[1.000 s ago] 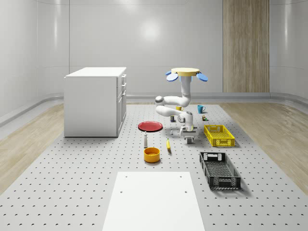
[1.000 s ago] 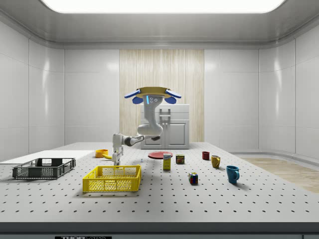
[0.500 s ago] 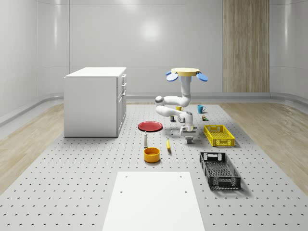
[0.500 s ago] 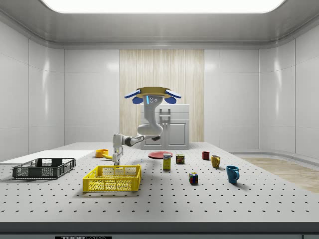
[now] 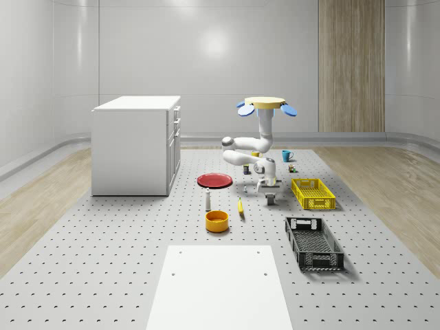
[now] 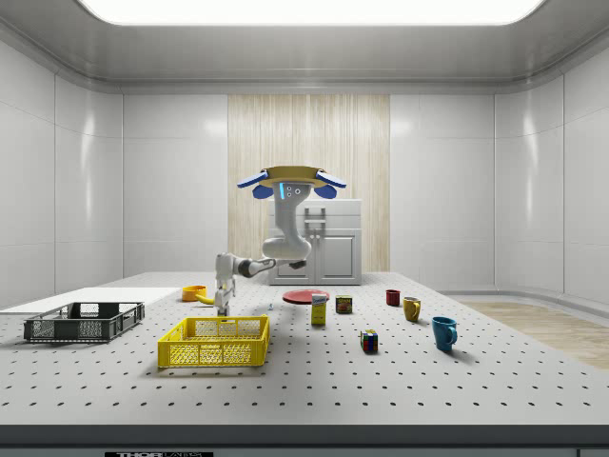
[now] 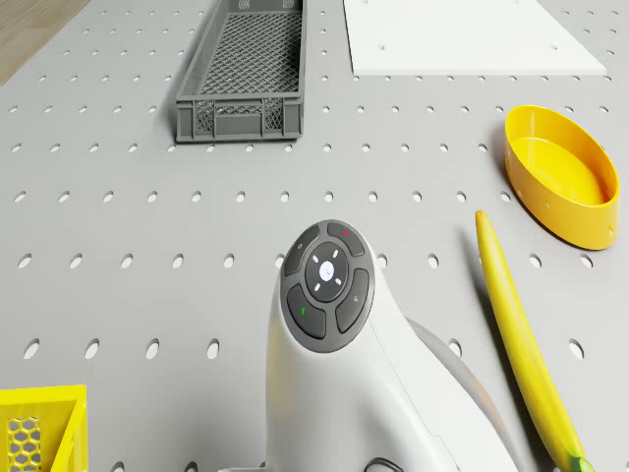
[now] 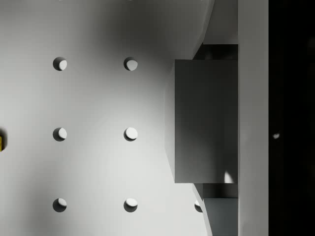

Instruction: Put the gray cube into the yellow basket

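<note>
Two things worry me from here: the height I carry at, and how much of the block I really hold. My gripper (image 5: 270, 194) is closed on the gray cube (image 8: 206, 120), one finger (image 8: 221, 216) against each of two opposite faces, as the wrist view shows. The cube hangs low over the perforated table (image 5: 103, 240) (whether it is clear of the surface I cannot tell). The drone (image 5: 267, 103) hovers high above the table, and the arm reaches down from it. The yellow basket (image 5: 315, 204) stands just beside the gripper, toward the whole-scene view's right, and nothing stands between them.

I judge the grasp made and the carry yet to come. If I swing sideways at this height, the cube would likely strike the basket's near wall (image 6: 211, 354) and be knocked from my fingers, or shove the basket along. A shallow pinch could also let the cube twist loose as the drone sways. If I let go too early, it lands on the table short of the basket, near the banana (image 7: 521, 334).
</note>
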### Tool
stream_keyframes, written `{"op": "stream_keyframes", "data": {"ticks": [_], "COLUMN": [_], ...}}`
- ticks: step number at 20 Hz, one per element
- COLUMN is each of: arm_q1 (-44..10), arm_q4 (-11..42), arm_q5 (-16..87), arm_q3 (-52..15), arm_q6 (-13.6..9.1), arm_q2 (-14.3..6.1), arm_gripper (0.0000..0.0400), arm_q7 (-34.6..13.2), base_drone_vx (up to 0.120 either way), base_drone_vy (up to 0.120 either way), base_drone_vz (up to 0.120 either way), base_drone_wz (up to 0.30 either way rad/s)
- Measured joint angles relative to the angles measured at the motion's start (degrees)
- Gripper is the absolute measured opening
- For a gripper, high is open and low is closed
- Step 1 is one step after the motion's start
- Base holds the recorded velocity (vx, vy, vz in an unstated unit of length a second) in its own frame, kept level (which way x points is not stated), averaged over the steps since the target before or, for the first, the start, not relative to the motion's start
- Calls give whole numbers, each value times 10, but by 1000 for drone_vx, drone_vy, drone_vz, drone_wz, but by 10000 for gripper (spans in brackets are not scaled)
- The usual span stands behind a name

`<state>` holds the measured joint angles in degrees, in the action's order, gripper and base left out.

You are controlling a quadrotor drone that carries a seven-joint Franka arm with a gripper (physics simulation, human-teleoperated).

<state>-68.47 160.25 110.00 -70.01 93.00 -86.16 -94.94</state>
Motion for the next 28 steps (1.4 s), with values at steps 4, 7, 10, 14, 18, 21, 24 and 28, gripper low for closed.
{"op": "stream_keyframes", "data": {"ticks": [4, 7, 10, 14, 18, 21, 24, 28], "arm_q1": [4, 6, 6, 6, 6, 5, 5, 4], "arm_q4": [9, 12, 14, 15, 16, 16, 16, 16], "arm_q5": [-29, -43, -52, -58, -61, -62, -63, -64], "arm_q3": [-30, -45, -54, -60, -62, -63, -64, -64], "arm_q6": [-12, -16, -18, -18, -17, -15, -14, -12], "arm_q2": [-1, -2, -3, -5, -8, -9, -11, -13], "arm_gripper": [250, 250, 250, 250, 250, 250, 250, 250], "arm_q7": [-1, -2, -2, -3, -3, -4, -4, -4], "base_drone_vx": [0, -40, -120, -120, 0, 0, 0, 0], "base_drone_vy": [0, 27, 120, 120, 120, 120, 120, 120], "base_drone_vz": [100, 120, 120, 120, 80, 53, 120, 20], "base_drone_wz": [0, 0, 0, 0, 0, 0, 0, 0]}}
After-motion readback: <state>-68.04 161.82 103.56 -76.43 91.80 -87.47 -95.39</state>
